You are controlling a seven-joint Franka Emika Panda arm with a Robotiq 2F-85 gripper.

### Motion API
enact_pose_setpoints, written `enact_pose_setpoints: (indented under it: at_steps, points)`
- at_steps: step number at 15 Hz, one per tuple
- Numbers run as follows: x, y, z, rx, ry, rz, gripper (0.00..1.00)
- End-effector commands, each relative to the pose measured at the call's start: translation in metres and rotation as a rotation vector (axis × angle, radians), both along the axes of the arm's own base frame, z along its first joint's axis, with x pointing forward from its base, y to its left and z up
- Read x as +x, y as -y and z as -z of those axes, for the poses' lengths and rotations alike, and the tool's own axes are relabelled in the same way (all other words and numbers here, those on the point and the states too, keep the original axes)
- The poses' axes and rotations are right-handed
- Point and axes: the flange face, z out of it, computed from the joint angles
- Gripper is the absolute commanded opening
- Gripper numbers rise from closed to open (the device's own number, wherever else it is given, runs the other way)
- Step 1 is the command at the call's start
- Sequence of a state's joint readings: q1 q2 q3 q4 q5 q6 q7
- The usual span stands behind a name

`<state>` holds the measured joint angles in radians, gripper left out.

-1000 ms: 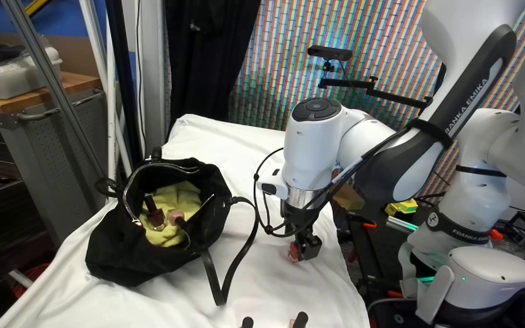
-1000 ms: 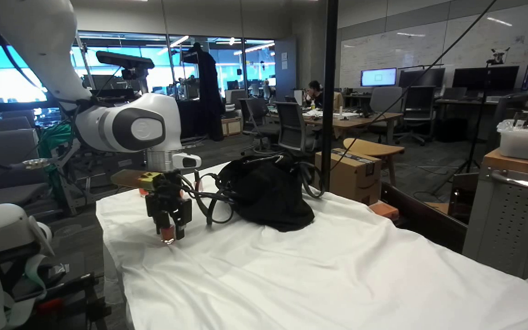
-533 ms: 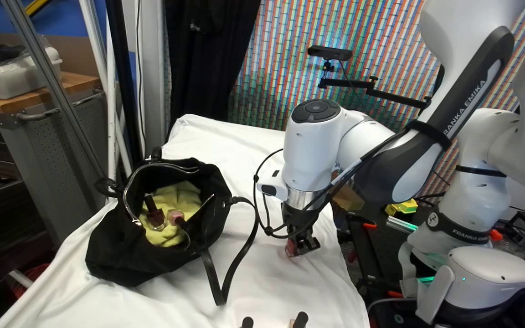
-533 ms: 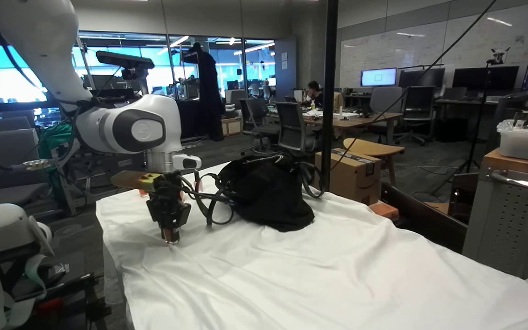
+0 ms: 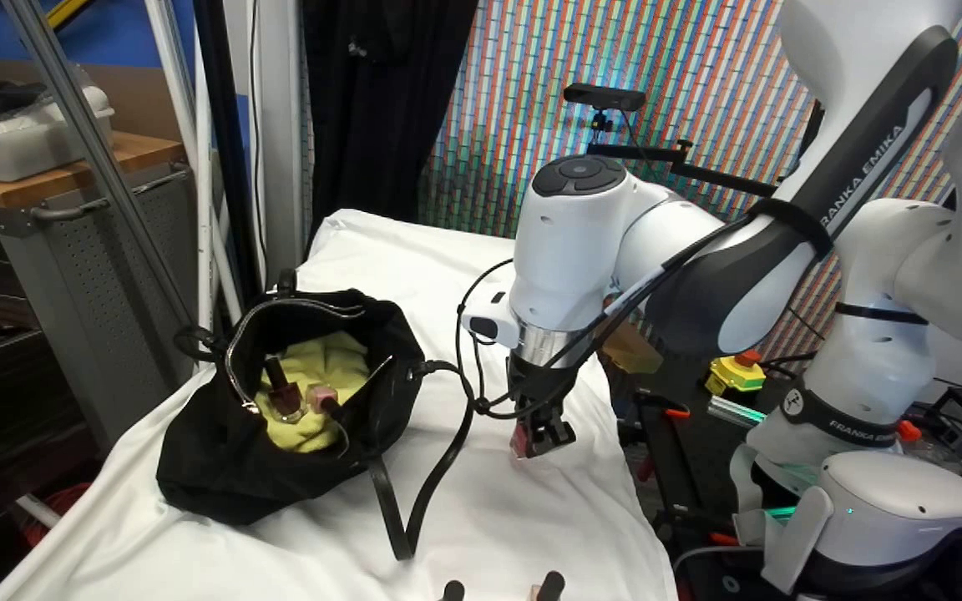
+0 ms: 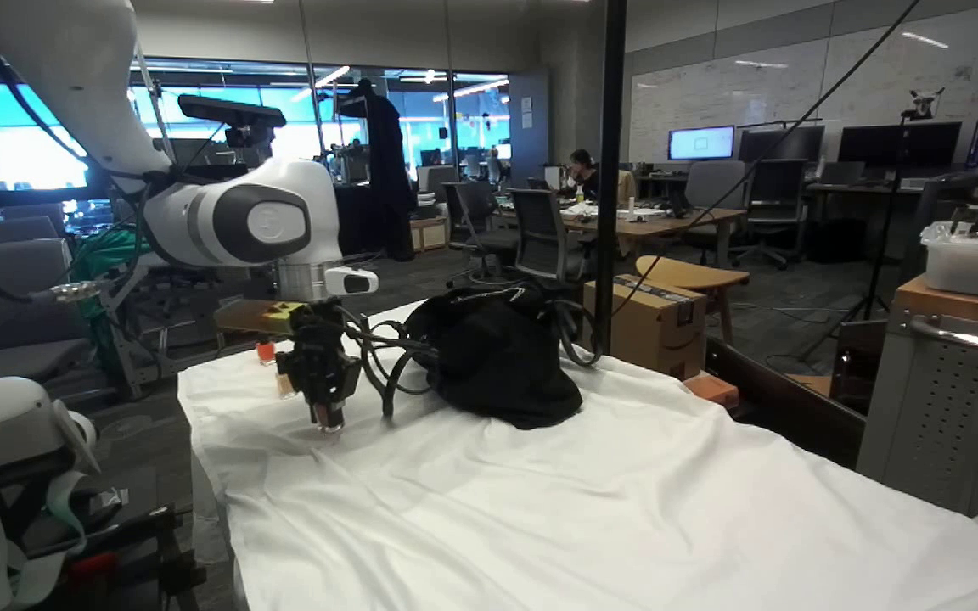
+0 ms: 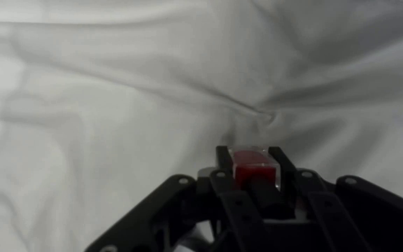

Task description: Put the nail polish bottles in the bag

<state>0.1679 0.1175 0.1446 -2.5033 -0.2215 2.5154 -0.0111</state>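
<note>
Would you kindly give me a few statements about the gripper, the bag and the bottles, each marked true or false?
1. The gripper holds a red bottle. True.
2. A dark bottle and a pink bottle are inside the bag. True.
3. The bag is zipped shut. False: it gapes open.
4. Every bottle is in the bag. False: an orange bottle is outside it.
5. The bag sits on a blue cloth. False: it sits on a white cloth.
</note>
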Motion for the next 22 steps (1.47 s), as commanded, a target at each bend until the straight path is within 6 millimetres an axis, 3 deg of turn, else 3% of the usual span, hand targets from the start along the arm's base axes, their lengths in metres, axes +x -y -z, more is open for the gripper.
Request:
enact_pose_setpoints:
  at_steps: [1, 7, 11, 16, 22]
  points:
    - [0.013, -0.012, -0.044, -0.030, 0.076, 0.046, 0.19]
    - [0.062, -0.027, -0.107, -0.020, 0.213, 0.228, 0.18]
    - [0.104, -0.033, -0.128, -0.036, 0.343, 0.382, 0.18]
    - [0.162, -0.028, -0.131, -0.097, 0.438, 0.540, 0.18]
    - [0.214, -0.024, -0.109, -0.143, 0.405, 0.635, 0.18]
